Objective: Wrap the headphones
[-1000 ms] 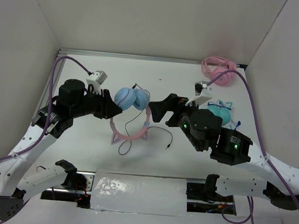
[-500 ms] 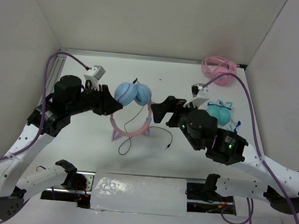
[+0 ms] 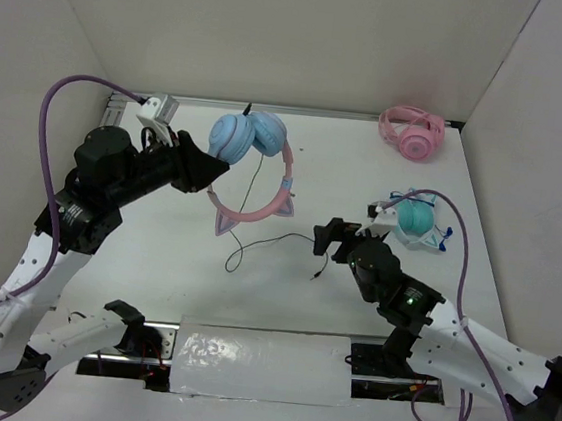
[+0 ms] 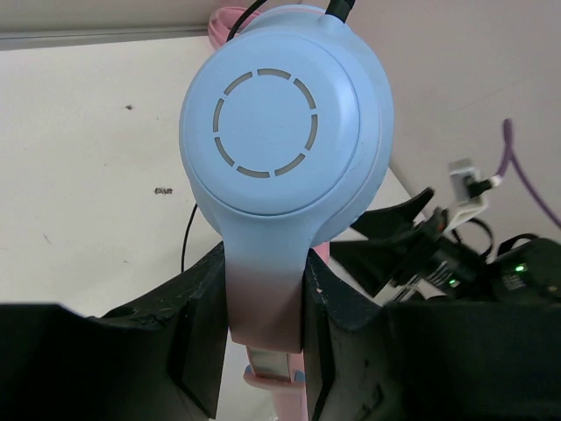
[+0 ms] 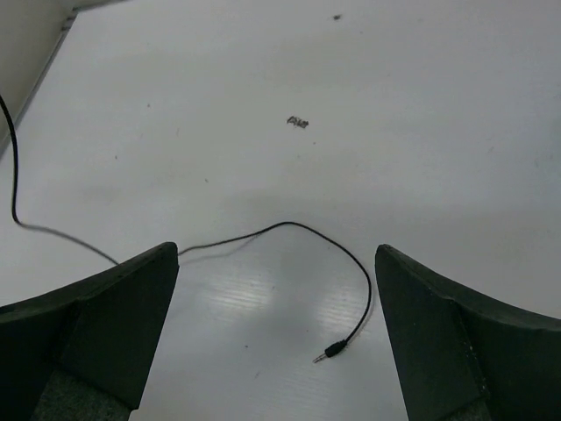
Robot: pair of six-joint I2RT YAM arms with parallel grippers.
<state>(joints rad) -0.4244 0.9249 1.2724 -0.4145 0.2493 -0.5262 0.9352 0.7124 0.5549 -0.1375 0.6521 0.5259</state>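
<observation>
Headphones (image 3: 251, 137): light, stiff but springy band, 2 cups likely pivoting. Cable (image 3: 257, 243) thin, limp, probably slippery and hard to pinch flat against tabletop (image 3: 156, 248). Best hold: band stem just under cup for body; cable near plug (image 5: 330, 353) for winding.

Left hand (image 3: 205, 167): pinching stem below cup. Arm raised and reaching forward; headphones held aloft at rear left, band hanging, cable trailing down to tabletop.

Right hand (image 3: 333, 238): spread, empty, arm low, aimed nearly level over loose cable end, plug between fingers in wrist view.
</observation>
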